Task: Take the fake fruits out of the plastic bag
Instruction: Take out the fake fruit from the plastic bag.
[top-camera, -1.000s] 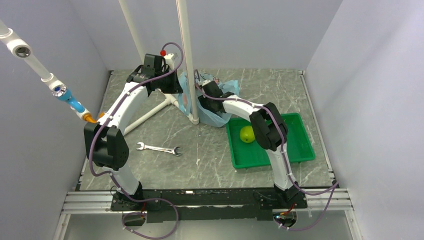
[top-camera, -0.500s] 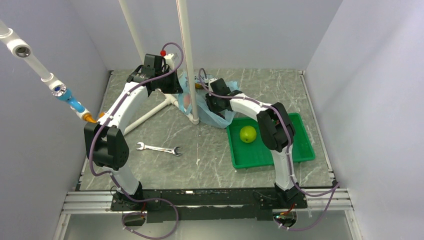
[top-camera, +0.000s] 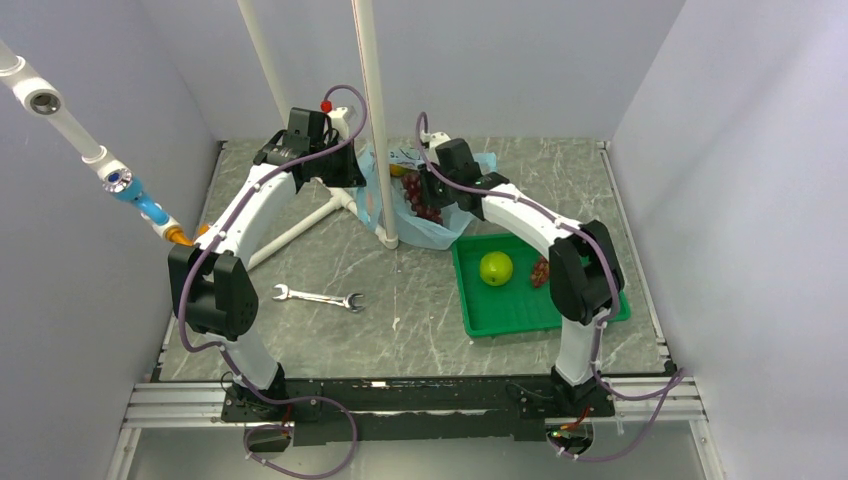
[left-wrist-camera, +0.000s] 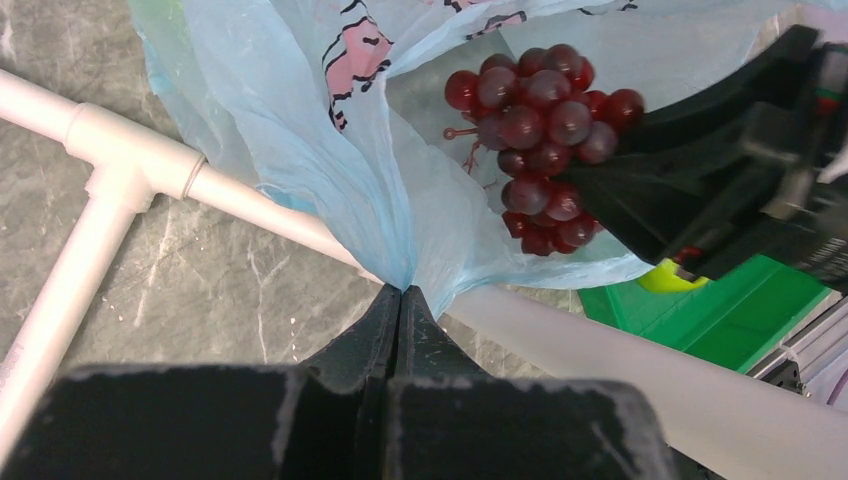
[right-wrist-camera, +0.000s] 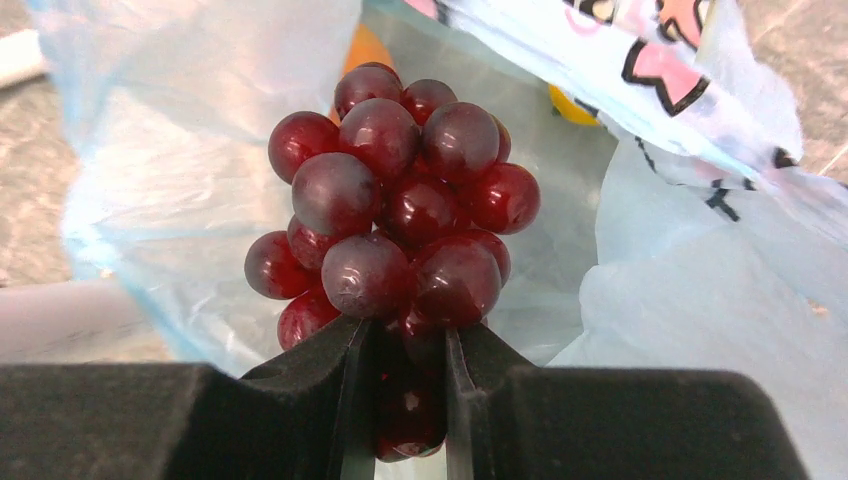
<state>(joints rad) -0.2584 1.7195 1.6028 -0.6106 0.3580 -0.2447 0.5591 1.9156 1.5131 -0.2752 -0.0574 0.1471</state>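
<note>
Dark-red grape bunch (right-wrist-camera: 390, 230) — pinched in right tool (right-wrist-camera: 405, 340), over plastic bag (right-wrist-camera: 690, 320).

Pale grey walls (top-camera: 520, 70), marbled grey tabletop (top-camera: 400, 300) — white pipe posts (top-camera: 368, 80)

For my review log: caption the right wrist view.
Right gripper clamps the grape bunch in front of the open plastic bag.

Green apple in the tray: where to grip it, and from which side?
Across its widest middle, from straight above: the green apple is round and sits free in the green tray, top bare; the raised rim likely hinders a side approach.
</note>
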